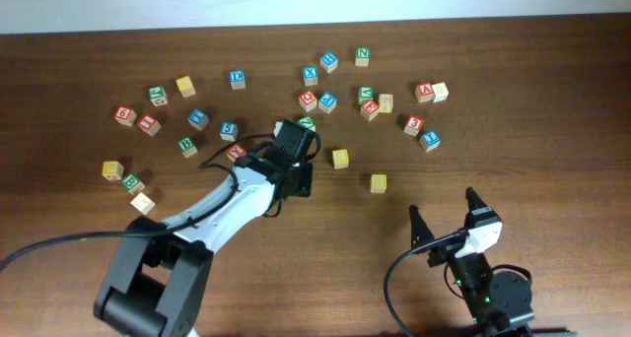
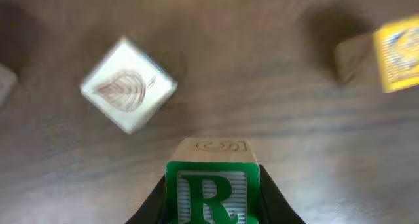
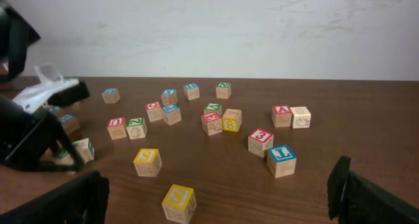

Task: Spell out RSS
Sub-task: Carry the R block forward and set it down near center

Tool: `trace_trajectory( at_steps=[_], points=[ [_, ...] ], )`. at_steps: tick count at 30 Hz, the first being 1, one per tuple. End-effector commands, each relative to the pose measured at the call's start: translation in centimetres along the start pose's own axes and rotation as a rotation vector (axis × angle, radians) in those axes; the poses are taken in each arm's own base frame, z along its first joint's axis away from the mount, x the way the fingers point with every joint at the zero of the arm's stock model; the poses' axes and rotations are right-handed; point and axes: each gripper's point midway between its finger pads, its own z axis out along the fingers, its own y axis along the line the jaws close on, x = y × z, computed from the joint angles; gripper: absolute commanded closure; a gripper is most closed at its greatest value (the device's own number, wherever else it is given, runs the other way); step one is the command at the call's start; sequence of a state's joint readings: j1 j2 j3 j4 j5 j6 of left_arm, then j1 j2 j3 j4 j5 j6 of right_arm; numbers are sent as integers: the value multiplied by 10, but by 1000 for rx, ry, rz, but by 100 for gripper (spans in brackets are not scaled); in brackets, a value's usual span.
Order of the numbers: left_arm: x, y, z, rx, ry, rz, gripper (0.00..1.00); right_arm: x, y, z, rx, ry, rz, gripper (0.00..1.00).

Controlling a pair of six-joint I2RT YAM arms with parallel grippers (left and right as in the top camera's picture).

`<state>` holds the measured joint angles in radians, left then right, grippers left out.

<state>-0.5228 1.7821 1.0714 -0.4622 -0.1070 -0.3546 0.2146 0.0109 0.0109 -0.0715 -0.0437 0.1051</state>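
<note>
My left gripper (image 1: 299, 174) is shut on the green R cube (image 2: 211, 191), which sits between the fingers (image 2: 211, 209) in the left wrist view. From overhead the arm hides the cube. Two yellow S cubes lie to its right: one (image 1: 340, 158) close by, one (image 1: 379, 182) nearer the front. Both show in the right wrist view, the farther (image 3: 147, 162) and the nearer (image 3: 178, 203). One yellow cube (image 2: 396, 54) shows blurred at the left wrist view's upper right. My right gripper (image 1: 446, 214) is open and empty, front right of the S cubes (image 3: 216, 214).
Several red, blue and green lettered cubes lie scattered across the back of the wooden table, such as a green N cube (image 1: 363, 54) and a blue cube (image 1: 430, 140). A leaf-picture cube (image 2: 127, 85) lies just ahead of the left gripper. Several more cubes lie at the left (image 1: 112, 169).
</note>
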Motion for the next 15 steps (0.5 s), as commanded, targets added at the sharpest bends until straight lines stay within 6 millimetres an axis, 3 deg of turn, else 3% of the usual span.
trace_trajectory(
  at_steps=[1,3,7,11,15],
  points=[
    [22,17,7,-84,82,-3,100,2,-1,0,1,2,4,2],
    [37,30,4,-152,136,-45,100,2,-1,0,1,2,4,2],
    [46,31,-1,-169,161,-36,100,2,-1,0,1,2,4,2],
    [69,44,5,-194,201,-33,100,2,-1,0,1,2,4,2],
    [57,54,-8,-243,139,-41,100,2,-1,0,1,2,4,2]
  ],
)
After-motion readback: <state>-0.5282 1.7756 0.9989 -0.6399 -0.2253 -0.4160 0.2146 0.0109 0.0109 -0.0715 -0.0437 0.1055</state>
